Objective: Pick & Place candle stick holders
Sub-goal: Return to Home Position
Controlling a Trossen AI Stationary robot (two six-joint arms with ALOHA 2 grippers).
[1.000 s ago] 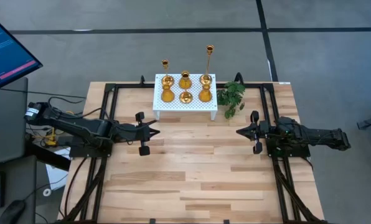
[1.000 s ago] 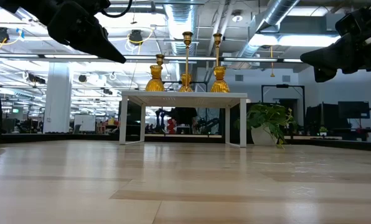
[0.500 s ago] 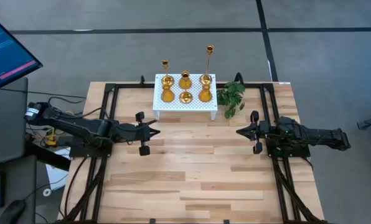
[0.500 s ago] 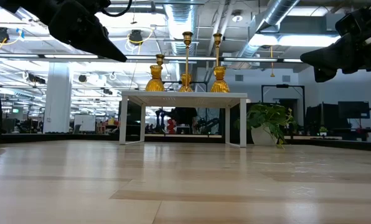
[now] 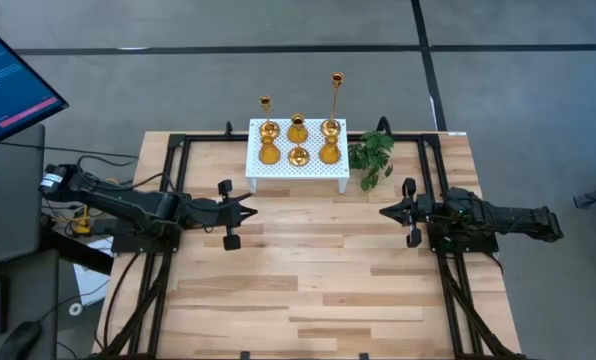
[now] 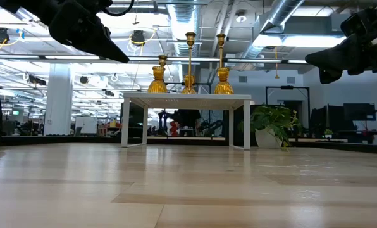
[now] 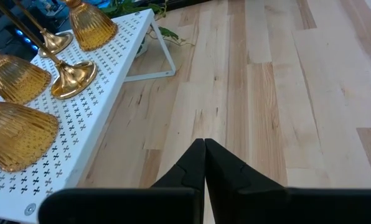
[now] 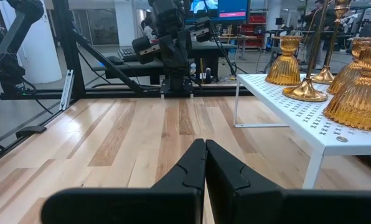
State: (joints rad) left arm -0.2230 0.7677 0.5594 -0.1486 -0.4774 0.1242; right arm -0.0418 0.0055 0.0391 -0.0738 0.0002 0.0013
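As both arms hang above the table (image 5: pixel 308 290) approx. mid-way across, the left gripper (image 5: pixel 250 211) and right gripper (image 5: pixel 383 211) point at ea. other, well apart, both clear of the wood. Fingers on ea. are pressed together, tips touching. Farther back, at the far edge, is the white perforated stand (image 5: pixel 296 172) on thin legs. On top sit the candle stick holders (image 5: pixel 298 156), all upright & close together: some squat & ribbed, some w/ tall thin stems on round bases. Just beside the stand, on the right arm's side, is a green plant sprig (image 5: pixel 371 155).
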